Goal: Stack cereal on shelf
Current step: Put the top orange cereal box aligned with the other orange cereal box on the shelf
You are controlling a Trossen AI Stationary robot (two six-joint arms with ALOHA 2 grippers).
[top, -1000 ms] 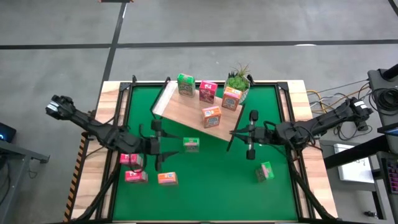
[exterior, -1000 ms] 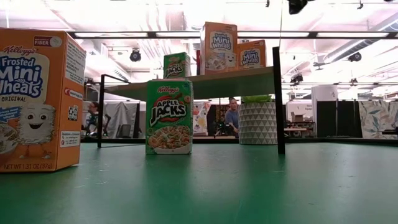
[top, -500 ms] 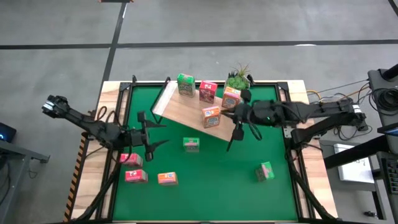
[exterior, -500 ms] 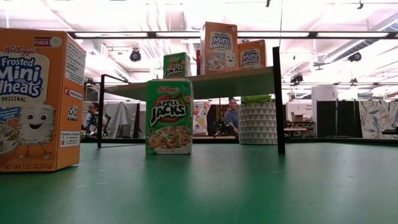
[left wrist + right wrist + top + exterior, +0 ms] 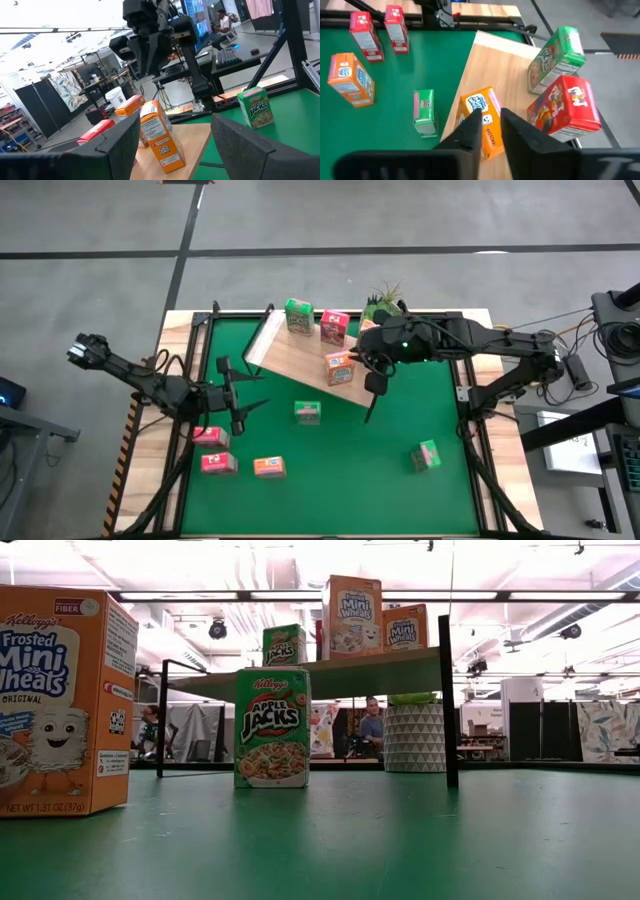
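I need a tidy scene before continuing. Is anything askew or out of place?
Yes: the shelf sits skewed, its edges at an angle to the green mat. One green cereal box stands alone, tilted, near the mat's right edge.

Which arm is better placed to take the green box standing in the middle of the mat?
Left. The left gripper is open beside the green box; the right gripper hovers over the shelf.

Bright even overhead light, ceiling glare in low view, soft shadows, blurred near wrist foregrounds

Potted plant (image 5: 383,302) on green mat (image 5: 330,470).
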